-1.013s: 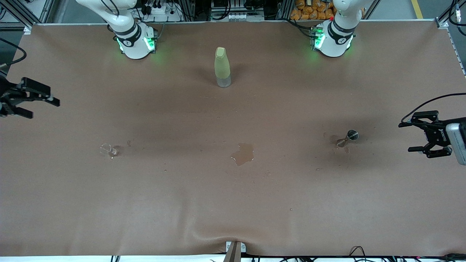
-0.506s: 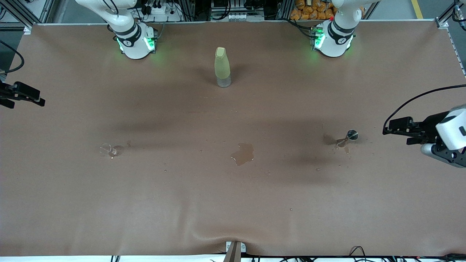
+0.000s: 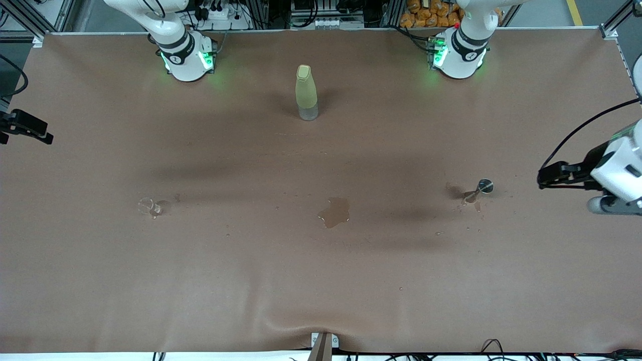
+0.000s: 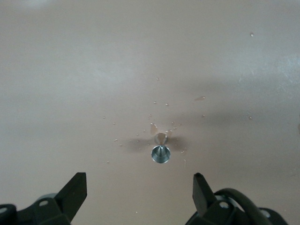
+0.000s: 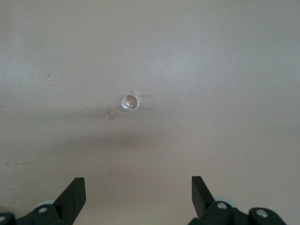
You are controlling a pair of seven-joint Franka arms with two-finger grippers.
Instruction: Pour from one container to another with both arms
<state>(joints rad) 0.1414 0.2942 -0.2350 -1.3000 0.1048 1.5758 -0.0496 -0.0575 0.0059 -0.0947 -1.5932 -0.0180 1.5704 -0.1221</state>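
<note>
Brown table cover is spotted with droplets and a puddle mid-frame. Jigger sits center-right, small glass center-left, bottle upper middle. Left gripper and right gripper – both spread wide, empty, over the table's ends.

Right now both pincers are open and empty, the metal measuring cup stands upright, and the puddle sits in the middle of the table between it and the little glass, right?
Yes. The metal measuring cup is upright: the front view shows it standing amid droplets. The rest holds: the left pincer and right pincer are open and empty, and the puddle lies mid-table between the cup and the little glass.
</note>
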